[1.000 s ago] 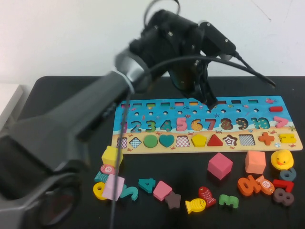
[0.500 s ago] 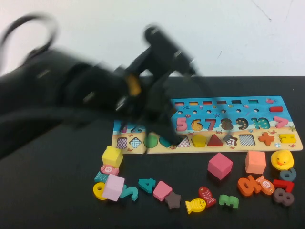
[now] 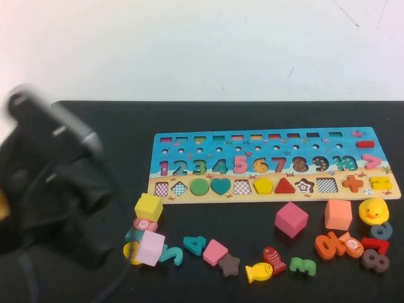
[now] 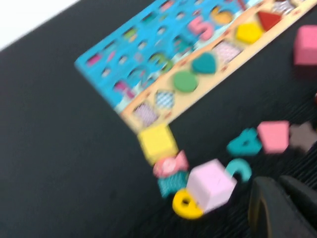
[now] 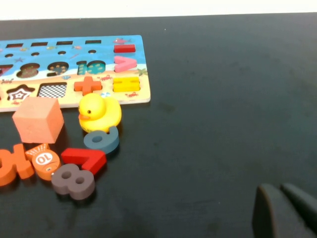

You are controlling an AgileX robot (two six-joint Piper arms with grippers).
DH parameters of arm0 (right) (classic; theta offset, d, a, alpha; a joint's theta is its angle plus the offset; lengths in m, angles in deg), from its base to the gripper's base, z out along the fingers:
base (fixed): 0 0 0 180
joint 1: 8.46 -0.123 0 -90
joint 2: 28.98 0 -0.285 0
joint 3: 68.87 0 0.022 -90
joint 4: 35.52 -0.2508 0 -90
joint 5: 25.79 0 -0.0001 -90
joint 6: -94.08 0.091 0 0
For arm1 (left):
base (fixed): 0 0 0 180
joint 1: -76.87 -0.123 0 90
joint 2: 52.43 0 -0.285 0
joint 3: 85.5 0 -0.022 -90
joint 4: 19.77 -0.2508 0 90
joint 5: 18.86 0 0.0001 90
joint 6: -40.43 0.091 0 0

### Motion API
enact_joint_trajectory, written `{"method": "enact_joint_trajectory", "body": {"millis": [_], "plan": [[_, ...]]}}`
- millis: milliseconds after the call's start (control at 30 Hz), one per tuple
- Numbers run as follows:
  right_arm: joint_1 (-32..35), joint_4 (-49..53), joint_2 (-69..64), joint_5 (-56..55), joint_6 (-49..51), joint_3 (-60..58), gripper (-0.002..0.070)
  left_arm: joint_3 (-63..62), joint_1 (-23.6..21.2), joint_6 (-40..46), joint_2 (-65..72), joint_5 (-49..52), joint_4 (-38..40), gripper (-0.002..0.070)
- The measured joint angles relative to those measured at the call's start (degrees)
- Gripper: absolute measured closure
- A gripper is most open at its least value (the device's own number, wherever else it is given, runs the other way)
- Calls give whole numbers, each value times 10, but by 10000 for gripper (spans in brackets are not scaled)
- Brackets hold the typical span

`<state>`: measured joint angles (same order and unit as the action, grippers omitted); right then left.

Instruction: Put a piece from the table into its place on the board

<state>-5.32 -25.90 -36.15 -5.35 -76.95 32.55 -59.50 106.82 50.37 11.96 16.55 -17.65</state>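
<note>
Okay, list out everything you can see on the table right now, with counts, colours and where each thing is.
board: 1, blue with a tan lower strip, far middle to right of the table.
piece: 1, yellow pentagon, seated in the board's tan strip.
cubes: 4; yellow and lilac near the board's left end, pink and orange below its right half.
duck: 1, yellow, beside the orange cube.
fish: 2, yellow and red, near front edge.
star: 1, brown, left of the fish.
loose numbers: several, mixed colours, clustered front left and front right.
table: 1, black.
left end effector: dark, high over the front left of the table.
right end effector: dark, over bare table right of the board.
</note>
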Motion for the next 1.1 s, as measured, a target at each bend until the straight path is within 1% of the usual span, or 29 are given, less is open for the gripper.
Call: {"method": "enact_joint_trajectory", "body": {"millis": [67,133,267,333,367,400,600,733,900,1100], "plan": [[0,0,0,0,0,0,658,38,-17,-4,-37,-7,-1,676],[0,0,0,0,0,0,657,84,-32,-13,-77,-35,-9,676],[0,0,0,0,0,0,657,193,-60,-47,-173,-137,-28,676],[0,0,0,0,0,0,657,257,-83,-73,-236,-190,-37,676],[0,0,0,0,0,0,657,314,-106,-95,-304,-223,-39,676],[0,0,0,0,0,0,657,338,-119,-104,-337,-233,-40,676],[0,0,0,0,0,0,657,440,-198,-118,-502,-237,-43,676],[0,0,0,0,0,0,658,489,-238,-118,-567,-235,-14,676],[0,0,0,0,0,0,657,522,-263,-118,-572,-235,6,676],[0,0,0,0,0,0,657,523,-264,-118,-573,-226,7,676]]}}
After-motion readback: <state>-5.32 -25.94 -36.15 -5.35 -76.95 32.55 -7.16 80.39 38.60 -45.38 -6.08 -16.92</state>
